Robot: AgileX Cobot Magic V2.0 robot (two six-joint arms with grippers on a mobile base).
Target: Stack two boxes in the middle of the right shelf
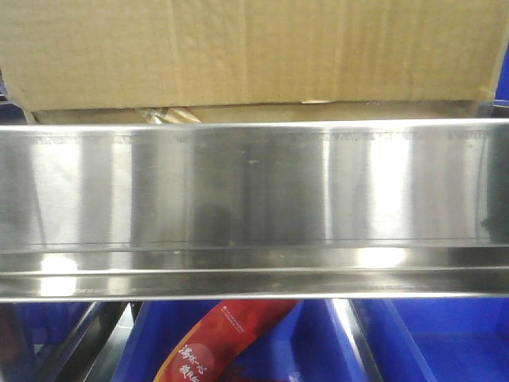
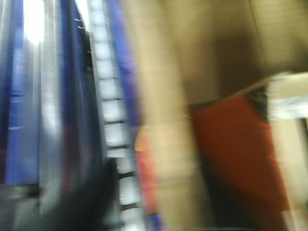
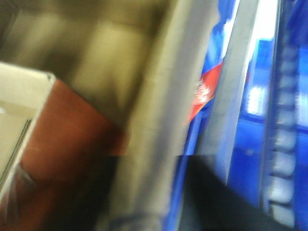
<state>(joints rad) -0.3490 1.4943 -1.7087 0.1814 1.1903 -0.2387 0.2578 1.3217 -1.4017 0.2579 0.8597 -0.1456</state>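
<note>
In the front view a large brown cardboard box (image 1: 254,48) rests on a thin flat box (image 1: 318,112), which shows only as a narrow strip above the shelf's shiny front rail (image 1: 254,191). Neither gripper appears there. Both wrist views are badly blurred. The left wrist view has a tan cardboard edge (image 2: 166,144) running up the middle, with one dark finger (image 2: 94,202) of my left gripper (image 2: 139,214) to its left. In the right wrist view a similar cardboard edge (image 3: 154,144) sits left of a dark finger (image 3: 216,192) of my right gripper (image 3: 168,211). The jaws' states are unreadable.
Below the rail are blue plastic bins (image 1: 445,342) and a red printed packet (image 1: 231,342). A rail of pale rollers runs close on the left arm's side. Red-brown surfaces (image 2: 231,154) (image 3: 62,134) and a pale carton corner (image 2: 288,96) lie beyond the cardboard.
</note>
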